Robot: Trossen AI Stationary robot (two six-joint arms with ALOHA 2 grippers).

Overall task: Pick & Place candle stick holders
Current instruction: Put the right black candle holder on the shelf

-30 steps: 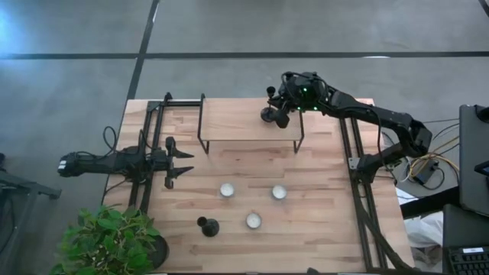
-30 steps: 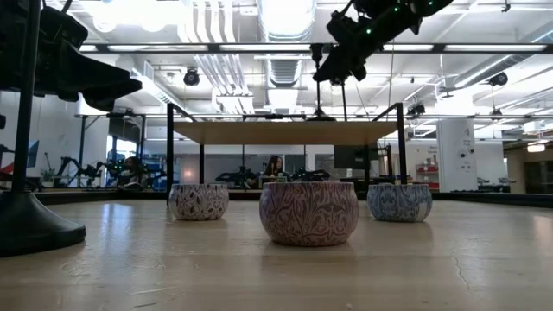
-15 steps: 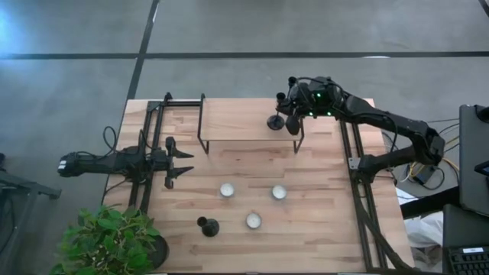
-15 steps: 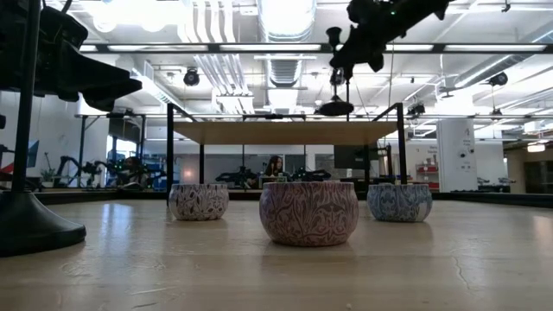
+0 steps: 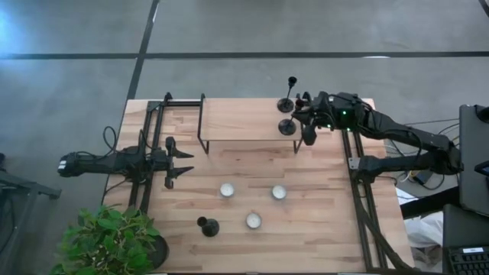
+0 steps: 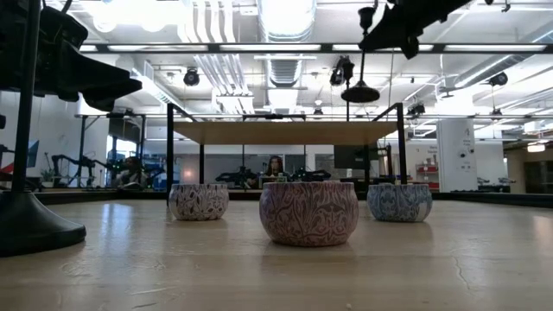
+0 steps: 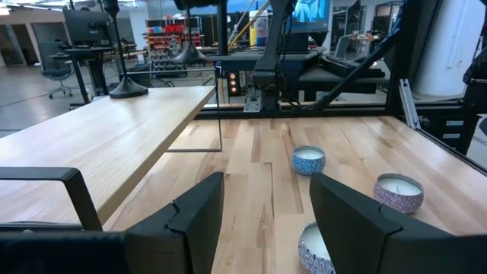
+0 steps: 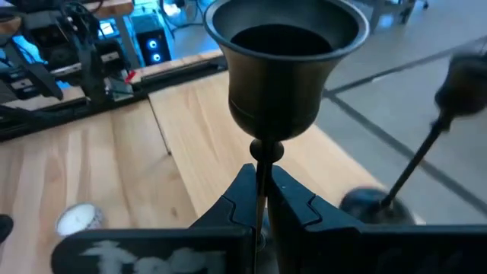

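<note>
Right pincer (image 8: pixel 261 199) clamps a candle holder (image 8: pixel 283 65) by its stem, upright for placing on the shelf (image 5: pixel 237 121); left pincer (image 5: pixel 186 164), half open, waits empty.

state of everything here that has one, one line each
held candlestick holder: upright, stem clamped in the right pincer, above the raised shelf
second candlestick holder: standing on the raised shelf, free
third candlestick holder: standing on the table, free
three candles: on the table, unlit
right pincer: shut on the stem
left pincer: open, empty, waiting at the table's left side
</note>
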